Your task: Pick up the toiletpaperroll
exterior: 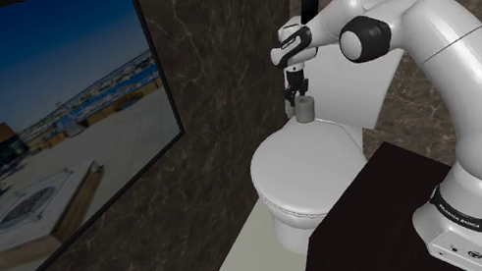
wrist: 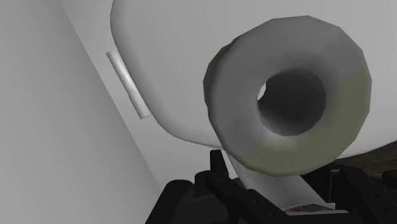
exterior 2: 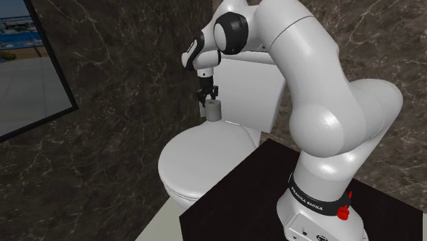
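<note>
- Currently, the all-black two-finger gripper (exterior: 300, 97) points straight down over the rear of the white oval toilet lid (exterior: 309, 168), just in front of the white toilet tank (exterior 2: 254, 89).
- The pale grey cylindrical toilet paper roll (exterior: 305, 110) is located just in front of the gripper's fingers, off to one side of them. It stands upright, with its lower end level with the lid's rear edge. Whether it rests on the lid or is raised just clear of it cannot be determined.
- Gripper state: in the wrist view, the black fingers (wrist: 219, 181) are seen at the lower edge, to one side of the roll, not around it. The gripper is judged to be open and not holding the roll.
- Governing relation: the long axis of the roll is vertical and aligned with the approach axis of the gripper. This is confirmed in the wrist view, where the hollow core (wrist: 291, 102) is presented end-on. The roll is therefore to be held across its diameter, not its length.
- Step in hand: the gripper is still being lined up with the roll and the grasp is not yet made; no lift to any visible height is shown.
- Next move: the gripper is to be brought over the roll, with its fingers around it, and closed. The tank lies just behind the roll, so drift toward it is to be avoided.
- Risk: a rounded roll held near its top may tilt or slip if lifted abruptly.
</note>
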Robot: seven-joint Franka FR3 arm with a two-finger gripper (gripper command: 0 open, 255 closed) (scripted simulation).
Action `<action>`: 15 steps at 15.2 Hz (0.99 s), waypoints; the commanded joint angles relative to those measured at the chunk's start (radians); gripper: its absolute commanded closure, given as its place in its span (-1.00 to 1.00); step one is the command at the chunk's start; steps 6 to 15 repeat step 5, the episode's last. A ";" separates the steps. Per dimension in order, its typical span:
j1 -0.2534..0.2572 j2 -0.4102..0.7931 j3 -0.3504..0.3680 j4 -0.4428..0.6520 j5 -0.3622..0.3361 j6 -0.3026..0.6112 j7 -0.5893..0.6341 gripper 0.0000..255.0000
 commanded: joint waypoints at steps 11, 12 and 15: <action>0.005 -0.039 -0.004 -0.011 -0.004 -0.028 0.002 1.00; 0.005 -0.039 -0.004 -0.011 -0.004 -0.028 0.002 1.00; 0.005 -0.039 -0.004 -0.011 -0.004 -0.028 0.002 1.00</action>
